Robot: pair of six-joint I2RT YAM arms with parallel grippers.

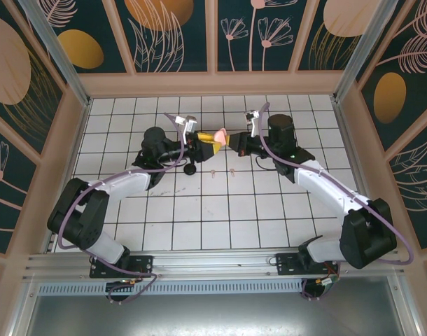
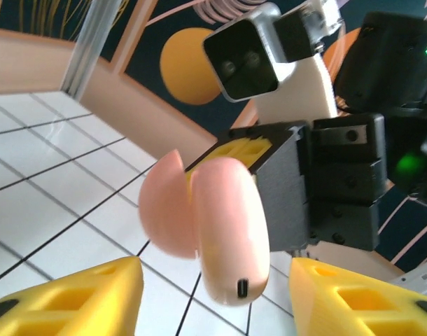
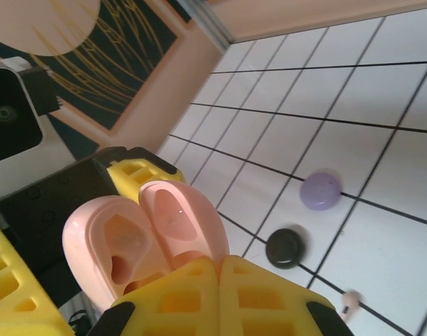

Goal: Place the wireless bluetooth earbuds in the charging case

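Table: white grid; both arms are meeting over its far half. I am holding the pink charging case up off the table between them, so I am using it as the reference for every position.

Right gripper: its fingers are pressing together and clenching the pink charging case by its lower edge. The case is standing open above them, lid and base spread, hollows facing the right wrist camera.

Left gripper: released. Its yellow fingers are standing wide on either side of the pink charging case, touching neither face.

Purple case and black case: both are lying on the table below the pink charging case, near each other but apart.

Earbuds: one pale pink earbud and a second earbud are lying on the table, below the pink charging case on its near side, outside it and clear of both grippers.
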